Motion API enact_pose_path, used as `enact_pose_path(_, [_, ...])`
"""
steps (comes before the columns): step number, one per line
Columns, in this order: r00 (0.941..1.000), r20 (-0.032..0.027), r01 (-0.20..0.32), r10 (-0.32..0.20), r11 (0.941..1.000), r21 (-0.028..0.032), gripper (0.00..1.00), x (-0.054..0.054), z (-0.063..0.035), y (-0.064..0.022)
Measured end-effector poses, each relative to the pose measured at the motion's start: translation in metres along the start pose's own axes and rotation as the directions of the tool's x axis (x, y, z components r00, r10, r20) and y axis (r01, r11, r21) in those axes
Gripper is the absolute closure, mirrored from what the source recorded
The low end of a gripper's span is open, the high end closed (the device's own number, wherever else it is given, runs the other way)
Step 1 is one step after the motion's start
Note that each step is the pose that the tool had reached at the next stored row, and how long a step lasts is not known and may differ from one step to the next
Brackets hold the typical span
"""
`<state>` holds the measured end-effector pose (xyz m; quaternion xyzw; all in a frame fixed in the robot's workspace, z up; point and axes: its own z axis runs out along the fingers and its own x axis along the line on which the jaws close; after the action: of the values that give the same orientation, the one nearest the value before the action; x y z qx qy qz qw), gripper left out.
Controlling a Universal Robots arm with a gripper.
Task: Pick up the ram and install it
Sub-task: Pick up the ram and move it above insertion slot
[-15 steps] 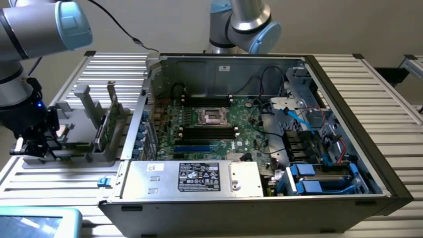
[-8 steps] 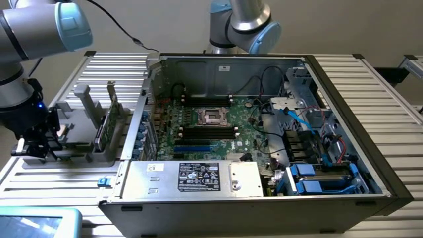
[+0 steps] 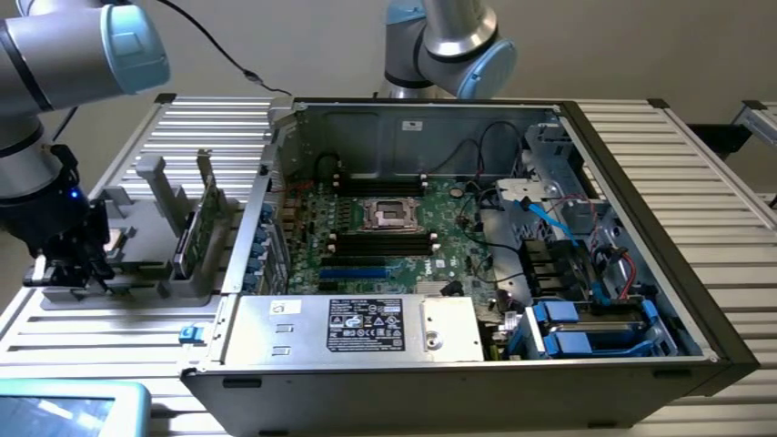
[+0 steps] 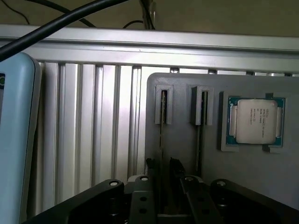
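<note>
A ribbed aluminium surface (image 3: 729, 300) carries an open computer case (image 3: 631, 218) in the middle and a grey holder block (image 3: 136, 238) toward the exterior view's left, with a pale blue device (image 3: 61, 410) at the near corner. The arm (image 3: 61, 55) bends over from above and drops its wrist straight down onto the near end of the block, pincer (image 3: 75, 271) pointing downward. In the wrist view the pincer (image 4: 162, 164) hangs over one of the block's (image 4: 187, 154) two narrow slots, its dark fingers (image 4: 176, 169) apart, one on each side of the ram (image 4: 162, 116) standing in that slot; whether they touch it I cannot tell. The neighbouring slot holds a second thin board (image 4: 202, 112), and a square recess beside it holds a silver processor chip (image 4: 256, 121) on a green carrier. Inside the case lie a green motherboard (image 3: 419, 264) with a processor socket (image 3: 395, 214) and dark memory slots (image 3: 382, 242), a power supply (image 3: 352, 326) and blue drive bays (image 3: 583, 330). The ram shows edge-on, a long thin strip with its faces hidden.
</note>
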<state>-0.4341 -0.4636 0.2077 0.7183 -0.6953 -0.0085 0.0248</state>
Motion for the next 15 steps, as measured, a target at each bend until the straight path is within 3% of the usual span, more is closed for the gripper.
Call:
enact_pose_path(12, [1.0, -0.0003, 0.0, 0.0, 1.0, 0.003, 0.74, 0.0, 0.0026, 0.0003])
enact_pose_path(14, [1.0, -0.0003, 0.0, 0.0, 1.0, 0.003, 0.76, 0.0, 0.0027, 0.0003])
enact_pose_path(15, [1.0, -0.0003, 0.0, 0.0, 1.0, 0.0031, 0.84, 0.0, 0.0027, 0.0003])
